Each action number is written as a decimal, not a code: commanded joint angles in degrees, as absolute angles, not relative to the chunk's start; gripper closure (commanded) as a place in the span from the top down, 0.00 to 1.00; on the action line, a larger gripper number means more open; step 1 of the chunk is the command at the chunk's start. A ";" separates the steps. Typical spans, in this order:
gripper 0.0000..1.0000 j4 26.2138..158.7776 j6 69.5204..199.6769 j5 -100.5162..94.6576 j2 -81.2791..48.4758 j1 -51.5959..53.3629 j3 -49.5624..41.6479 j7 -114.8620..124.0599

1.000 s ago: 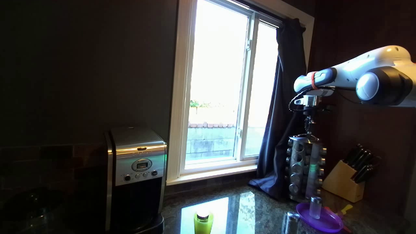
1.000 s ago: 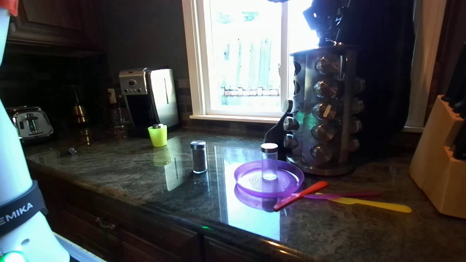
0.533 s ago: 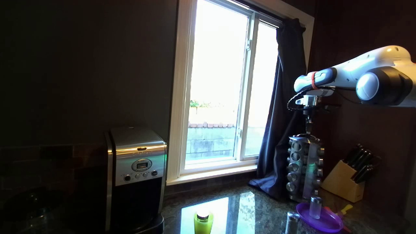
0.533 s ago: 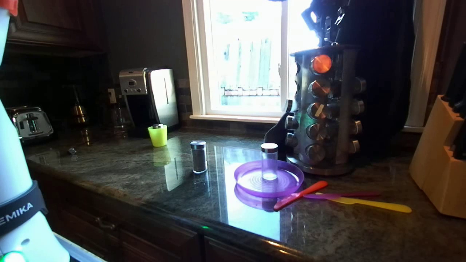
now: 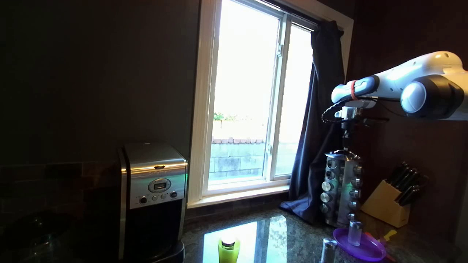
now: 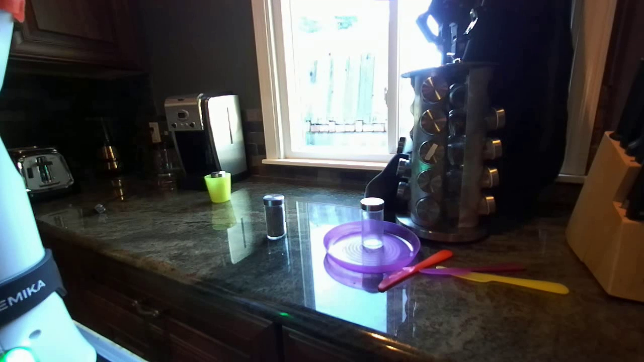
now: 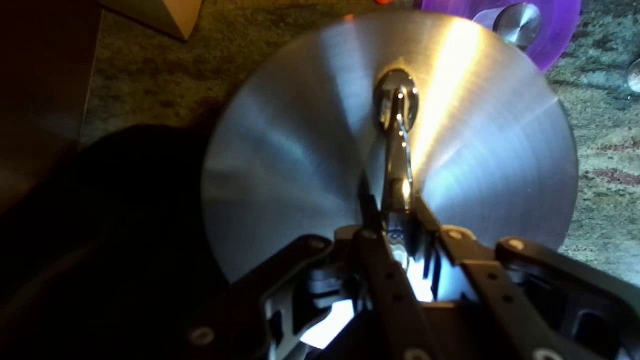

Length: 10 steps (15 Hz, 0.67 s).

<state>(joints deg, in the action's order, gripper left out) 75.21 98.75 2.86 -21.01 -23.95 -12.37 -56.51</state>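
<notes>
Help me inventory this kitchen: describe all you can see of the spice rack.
The spice rack is an upright, metallic-looking column with a round base and disc top bearing a shiny handle. Jars lie in stacked columns, lids outward; one lid bears a pale strip, and two upper openings look empty. It stands on the counter, beyond the purple plate in an exterior view. The gripper is closed on the handle.

Kitchen, polished counter, coffee maker, spice rack, knife block, apparently a toaster
</notes>
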 commanded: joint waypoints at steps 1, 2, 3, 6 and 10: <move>0.43 76.35 99.46 4.07 -20.38 -23.91 -12.28 -54.51; 0.45 76.26 99.57 4.20 -20.30 -23.93 -12.27 -54.14; 0.51 76.36 99.92 4.71 -19.98 -23.99 -12.17 -53.80; 0.73 77.10 101.03 5.58 -18.53 -23.76 -12.10 -52.90; 1.00 78.49 101.61 5.45 -15.38 -23.05 -12.42 -49.66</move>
